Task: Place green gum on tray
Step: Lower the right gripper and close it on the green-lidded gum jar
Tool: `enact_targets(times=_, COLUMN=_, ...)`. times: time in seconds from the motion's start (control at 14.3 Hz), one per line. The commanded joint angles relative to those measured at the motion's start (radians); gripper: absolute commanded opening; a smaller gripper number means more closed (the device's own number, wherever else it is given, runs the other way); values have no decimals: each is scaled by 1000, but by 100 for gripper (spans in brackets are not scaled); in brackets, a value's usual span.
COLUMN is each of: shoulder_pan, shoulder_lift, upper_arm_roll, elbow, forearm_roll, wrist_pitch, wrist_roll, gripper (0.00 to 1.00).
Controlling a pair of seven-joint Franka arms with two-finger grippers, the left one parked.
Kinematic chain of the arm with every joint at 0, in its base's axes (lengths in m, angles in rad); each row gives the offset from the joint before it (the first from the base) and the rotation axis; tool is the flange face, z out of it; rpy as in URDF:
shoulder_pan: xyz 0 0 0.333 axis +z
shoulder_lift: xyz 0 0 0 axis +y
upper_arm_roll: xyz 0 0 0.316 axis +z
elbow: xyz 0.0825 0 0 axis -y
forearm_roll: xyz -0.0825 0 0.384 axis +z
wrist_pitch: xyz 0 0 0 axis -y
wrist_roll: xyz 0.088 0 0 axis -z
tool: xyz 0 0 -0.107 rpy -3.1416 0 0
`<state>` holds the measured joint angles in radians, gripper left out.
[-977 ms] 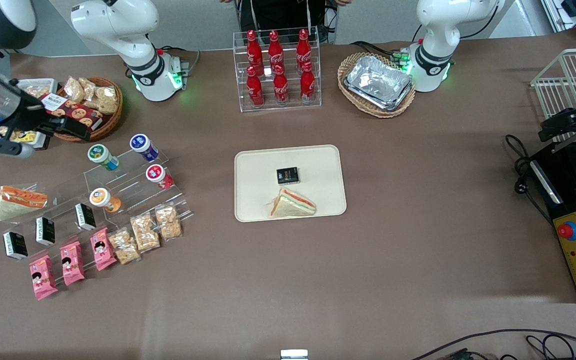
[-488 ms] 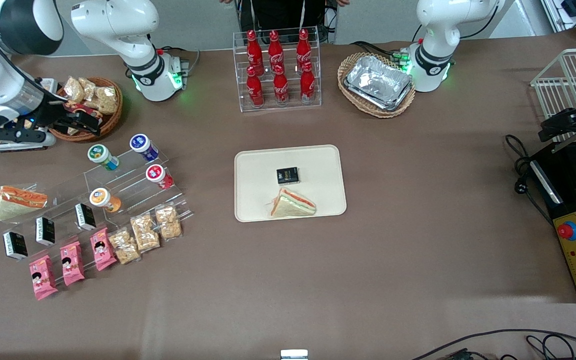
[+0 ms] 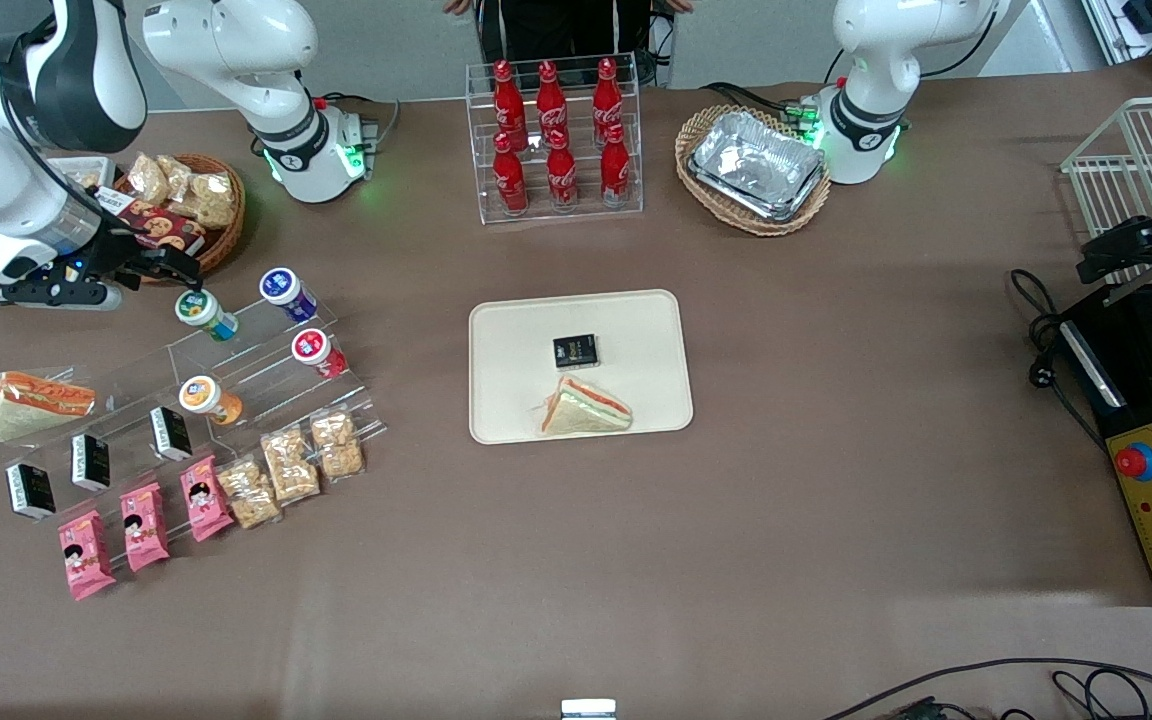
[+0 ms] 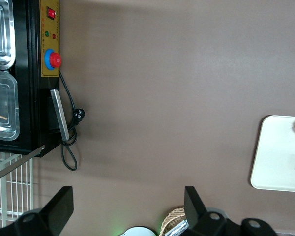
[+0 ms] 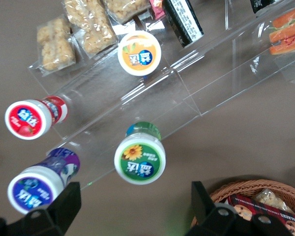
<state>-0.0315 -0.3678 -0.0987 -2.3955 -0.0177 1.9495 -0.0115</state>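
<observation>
Holds the gripper (image 3: 181,272) spread wide and empty, near the snack basket (image 3: 221,215) and just beside the green gum (image 3: 204,312), a little farther from the front camera than the bottle. Seems to be lining up for a grasp: in the right wrist view, frames the gum's lid (image 5: 139,158) roughly between the two fingers (image 5: 66,196), not yet touching it.

Finds the gum lying tilted on the top step of the clear stand (image 3: 256,370), lid up toward the wrist camera, most likely racked that way for display and easy picking. Shares that step with the purple bottle (image 3: 286,290); leaves the red bottle (image 3: 316,350) and orange bottle (image 3: 208,397) one step lower, nearer the front camera.

Calls for closing on the round body without nudging the purple bottle or scraping the stand's edge. Risks the bottle rolling or sliding down the step if pinched off-centre.

Waits on the tray (image 3: 636,320), well apart at mid-table, already bearing a sandwich (image 3: 586,408) and a black box (image 3: 575,350), with bare surface around them for the gum.
</observation>
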Motion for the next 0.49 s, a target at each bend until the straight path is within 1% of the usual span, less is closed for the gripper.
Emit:
enact_targets(times=0.0, shoulder_pan=-7, shoulder_lift=29, upper_arm_roll=4, elbow=-23, forearm_roll=-16, wrist_pitch=51, wrist_roll=-15, gripper=100)
enact_targets(times=0.42, shoulder_pan=-4, shoulder_lift=43, upper_arm_roll=5, elbow=-90, forearm_roll=-14, wrist_pitch=147, wrist_roll=-15, gripper=100)
